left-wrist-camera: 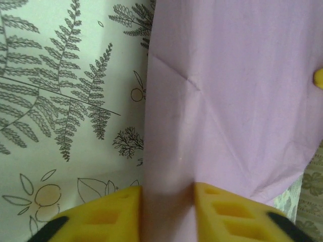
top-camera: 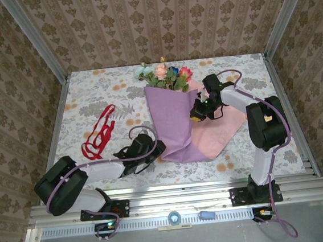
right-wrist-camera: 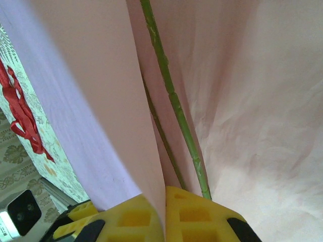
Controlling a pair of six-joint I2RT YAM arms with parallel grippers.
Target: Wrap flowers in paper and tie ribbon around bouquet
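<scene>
paper (top-camera: pixel 173 125) is lying mid-table, its lilac flap folded over the stems and its pink inner face showing to the right. flowers (top-camera: pixel 165 73) are poking out at the far end, heads resting on the cloth (top-camera: pixel 91 99). ribbon (top-camera: pixel 98 133) is sitting in a loose loop well apart to the left, untouched.

right gripper (top-camera: pixel 197 114): closed, pinching a fold of the sheet on its right side. in the right wrist view the pink layer is running straight into the shut pads, and a green stem (right-wrist-camera: pixel 171 101) is passing just beside them. cannot tell whether the stem is caught too.

left gripper (top-camera: pixel 157 150): at the near-left corner of the lilac flap. the left wrist view is showing its fingers (left-wrist-camera: pixel 116 217) standing apart with the lilac edge running between them. reading this as straddling, not clamping.

handling, judged:
- the sheet is looking thin, light and limp. creases are showing, so it is likely to tear or slip if pulled from one point.
- the best hold is on an edge or fold, through both layers, toward the narrow near end.
- stems are thin and springy and the heads light, so they are likely to roll inside the wrap unless pinned through the paper.
- the ribbon is flat and floppy, so take it at an end.

room: open cloth is lying between sheet and ribbon on the left. there is less on the right, where the right arm (top-camera: pixel 264 122) is standing. frame rails (top-camera: pixel 59 125) are bounding both sides, and the sheet's near edge is sitting close to the table's front edge.
</scene>
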